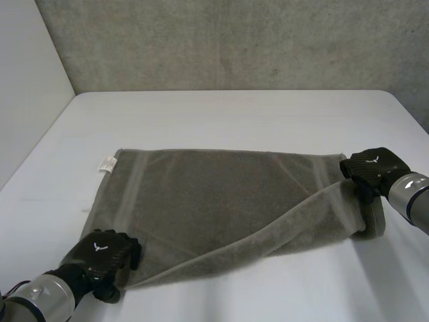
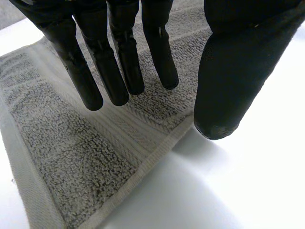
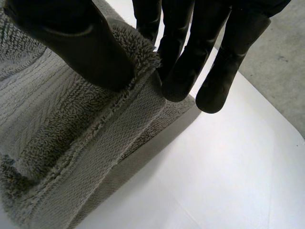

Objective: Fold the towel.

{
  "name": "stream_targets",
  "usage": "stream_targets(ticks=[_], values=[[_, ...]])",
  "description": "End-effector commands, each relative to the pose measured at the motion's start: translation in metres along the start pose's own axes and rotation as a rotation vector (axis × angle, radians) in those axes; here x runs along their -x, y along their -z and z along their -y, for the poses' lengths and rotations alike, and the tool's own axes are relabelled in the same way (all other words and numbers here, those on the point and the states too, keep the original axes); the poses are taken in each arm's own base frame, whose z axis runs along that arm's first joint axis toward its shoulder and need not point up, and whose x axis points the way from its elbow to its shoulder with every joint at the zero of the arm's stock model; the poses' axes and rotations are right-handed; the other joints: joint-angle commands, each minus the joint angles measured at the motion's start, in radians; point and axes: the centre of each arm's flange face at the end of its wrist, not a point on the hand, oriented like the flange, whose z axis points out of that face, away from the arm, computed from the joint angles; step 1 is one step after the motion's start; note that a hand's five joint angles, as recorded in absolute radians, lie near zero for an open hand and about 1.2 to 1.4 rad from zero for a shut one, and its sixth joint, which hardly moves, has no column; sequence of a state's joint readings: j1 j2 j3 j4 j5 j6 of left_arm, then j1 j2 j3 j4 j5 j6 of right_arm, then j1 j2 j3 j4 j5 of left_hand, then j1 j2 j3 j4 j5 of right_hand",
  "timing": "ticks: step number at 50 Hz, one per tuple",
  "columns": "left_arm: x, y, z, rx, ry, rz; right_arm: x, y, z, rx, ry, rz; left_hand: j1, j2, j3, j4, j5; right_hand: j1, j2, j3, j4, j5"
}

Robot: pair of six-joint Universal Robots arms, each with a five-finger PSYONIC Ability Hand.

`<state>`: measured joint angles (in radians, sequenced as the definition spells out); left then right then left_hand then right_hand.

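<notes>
While the right hand pinched the towel mid-fold, the spread left hand likely needed a grip.

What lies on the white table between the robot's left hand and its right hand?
The grey terry towel, partly folded: its near edge runs from the left hand to the right hand, which pinches it. The head view shows this.

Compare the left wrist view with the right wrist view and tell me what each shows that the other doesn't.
Left wrist only: the left robot hand, fingers straight over a flat towel corner, thumb beyond its edge. Right wrist only: the right robot hand pinching a lifted towel edge between thumb and fingers. Both: the grey towel on the white table.
</notes>
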<state>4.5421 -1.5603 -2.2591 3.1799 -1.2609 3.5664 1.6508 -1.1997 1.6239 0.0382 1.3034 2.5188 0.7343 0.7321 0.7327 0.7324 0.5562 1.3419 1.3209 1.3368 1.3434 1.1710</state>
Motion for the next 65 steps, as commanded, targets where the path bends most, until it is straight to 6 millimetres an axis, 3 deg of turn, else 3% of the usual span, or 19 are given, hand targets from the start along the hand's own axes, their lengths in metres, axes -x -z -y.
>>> stream_targets(ticks=[1,14,26,27,29,36,38,45,50,52,55,60,63,65], values=[[0.000,-0.004,-0.003,0.009,0.003,-0.004,-0.002,-0.001,0.000,-0.006,0.002,-0.014,0.096,0.098,0.097,0.098,0.099,0.054,0.075,0.059,0.053,0.051],[0.000,-0.012,-0.008,0.027,0.009,-0.013,0.000,-0.001,-0.001,-0.003,0.002,-0.009,0.160,0.163,0.162,0.162,0.164,0.054,0.075,0.059,0.053,0.051],[0.002,-0.020,-0.008,-0.012,-0.008,0.005,0.000,-0.001,-0.002,-0.002,0.002,-0.008,0.454,0.456,0.455,0.456,0.458,0.054,0.075,0.059,0.053,0.051],[0.003,-0.021,-0.008,-0.017,-0.010,0.009,-0.001,-0.001,-0.002,-0.002,0.001,-0.009,0.640,0.642,0.641,0.642,0.644,0.054,0.075,0.059,0.053,0.051],[0.005,-0.023,-0.007,-0.023,-0.012,0.019,-0.001,-0.001,-0.001,-0.003,0.002,-0.012,0.662,0.664,0.664,0.664,0.666,0.054,0.075,0.059,0.053,0.051],[0.013,-0.021,0.010,-0.090,-0.034,0.057,-0.006,0.002,0.004,-0.011,0.014,-0.029,0.662,0.664,0.664,0.664,0.666,0.054,0.075,0.059,0.053,0.051],[0.021,-0.014,0.031,-0.177,-0.064,0.095,-0.006,0.003,0.006,-0.014,0.017,-0.030,0.662,0.664,0.664,0.664,0.666,0.054,0.075,0.059,0.053,0.051],[0.031,-0.017,0.058,-0.267,-0.093,0.118,-0.006,0.003,0.010,-0.036,0.015,-0.031,0.662,0.664,0.664,0.664,0.666,0.054,0.075,0.059,0.053,0.051],[0.041,-0.044,0.068,-0.257,-0.098,0.107,-0.009,-0.010,0.015,-0.068,-0.012,-0.048,0.662,0.664,0.664,0.664,0.666,0.054,0.075,0.059,0.053,0.051],[0.052,-0.070,0.081,-0.263,-0.102,0.107,-0.010,-0.015,0.017,-0.085,-0.039,-0.056,0.662,0.664,0.664,0.664,0.666,0.054,0.075,0.059,0.053,0.051],[0.057,-0.083,0.087,-0.273,-0.107,0.104,-0.015,-0.027,0.022,-0.131,-0.098,-0.074,0.662,0.664,0.664,0.664,0.666,0.054,0.075,0.059,0.053,0.051],[0.080,-0.135,0.110,-0.327,-0.126,0.118,-0.027,-0.047,0.028,-0.195,-0.140,-0.116,0.662,0.664,0.664,0.664,0.666,0.054,0.075,0.059,0.053,0.051],[0.086,-0.147,0.117,-0.346,-0.132,0.127,-0.035,-0.061,0.030,-0.218,-0.141,-0.160,0.662,0.664,0.664,0.664,0.666,0.054,0.075,0.059,0.053,0.051],[0.092,-0.168,0.128,-0.377,-0.140,0.130,-0.038,-0.067,0.029,-0.217,-0.141,-0.181,0.662,0.664,0.664,0.664,0.666,0.054,0.075,0.059,0.053,0.051]])
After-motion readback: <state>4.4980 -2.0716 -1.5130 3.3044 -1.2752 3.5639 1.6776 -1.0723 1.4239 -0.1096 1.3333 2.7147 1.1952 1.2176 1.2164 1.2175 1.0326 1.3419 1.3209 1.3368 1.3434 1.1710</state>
